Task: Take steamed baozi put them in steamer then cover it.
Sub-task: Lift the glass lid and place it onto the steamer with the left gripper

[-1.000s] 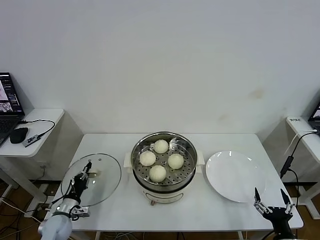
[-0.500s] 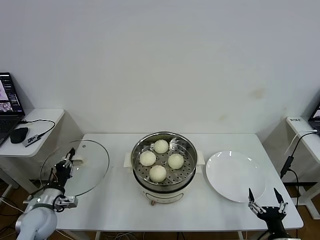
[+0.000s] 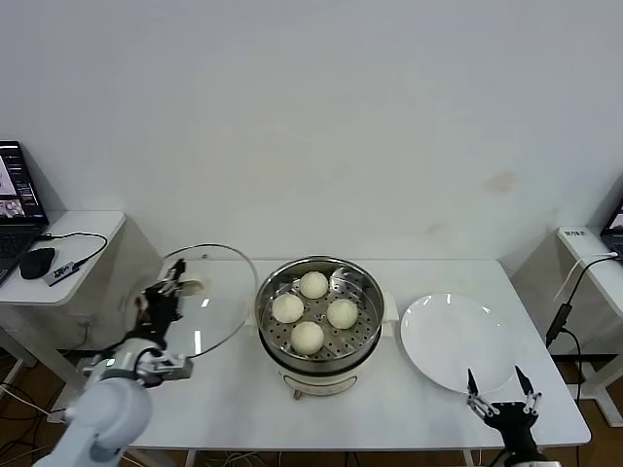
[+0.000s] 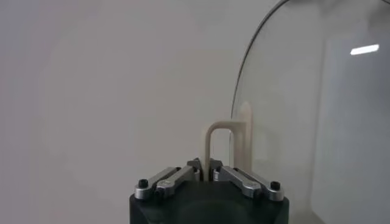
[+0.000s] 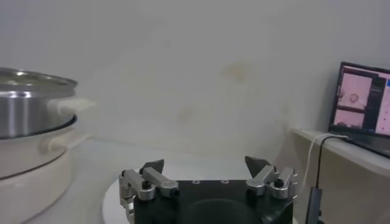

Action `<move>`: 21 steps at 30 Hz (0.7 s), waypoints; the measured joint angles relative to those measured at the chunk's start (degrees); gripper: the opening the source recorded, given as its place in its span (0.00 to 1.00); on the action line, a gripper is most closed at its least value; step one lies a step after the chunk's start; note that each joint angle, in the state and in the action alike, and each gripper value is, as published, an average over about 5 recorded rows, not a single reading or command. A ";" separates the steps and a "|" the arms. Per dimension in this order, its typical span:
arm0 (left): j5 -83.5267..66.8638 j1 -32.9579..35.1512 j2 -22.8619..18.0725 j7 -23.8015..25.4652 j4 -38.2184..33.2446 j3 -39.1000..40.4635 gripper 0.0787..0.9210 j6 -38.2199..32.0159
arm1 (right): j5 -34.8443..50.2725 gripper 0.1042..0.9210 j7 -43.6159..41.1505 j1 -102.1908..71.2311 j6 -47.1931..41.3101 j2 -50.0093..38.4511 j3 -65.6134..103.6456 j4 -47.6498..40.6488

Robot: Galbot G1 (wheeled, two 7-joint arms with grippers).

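Note:
Four off-white baozi (image 3: 313,311) lie on the perforated tray inside the steel steamer (image 3: 271,297) at the table's middle. My left gripper (image 3: 168,288) is shut on the cream handle (image 4: 214,143) of the clear glass cover (image 3: 219,297). It holds the cover tilted in the air, just left of the steamer's rim. In the left wrist view the cover (image 4: 317,115) stands on edge with its handle between the fingers. My right gripper (image 3: 499,393) is open and empty at the table's front right, by the plate; the right wrist view shows it (image 5: 204,163) spread wide.
A flat white plate (image 3: 458,342) lies right of the steamer, whose side (image 5: 30,122) shows in the right wrist view. A side table with a mouse (image 3: 37,262) and laptop stands at the far left. A second laptop (image 5: 364,100) sits at the far right.
My left gripper has lifted the cover off the table, swung it out left, then carried it up and right to the steamer's left rim. The right gripper has drifted a little left.

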 measured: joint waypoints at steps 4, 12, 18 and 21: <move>1.93 -4.38 -1.64 1.98 -0.34 6.42 0.07 4.21 | -1.96 0.88 0.23 0.56 -0.03 0.22 -0.92 -0.85; 10.17 -12.67 -7.79 7.20 2.01 17.68 0.07 11.30 | -5.31 0.88 0.36 1.80 0.03 0.44 -2.60 -2.87; 16.71 -16.95 -12.84 11.49 4.14 23.82 0.07 14.15 | -7.28 0.88 0.36 2.22 0.09 0.83 -3.69 -3.97; 19.58 -18.23 -15.25 13.22 4.97 26.28 0.07 15.00 | -7.94 0.88 0.36 2.34 0.12 1.04 -4.04 -4.22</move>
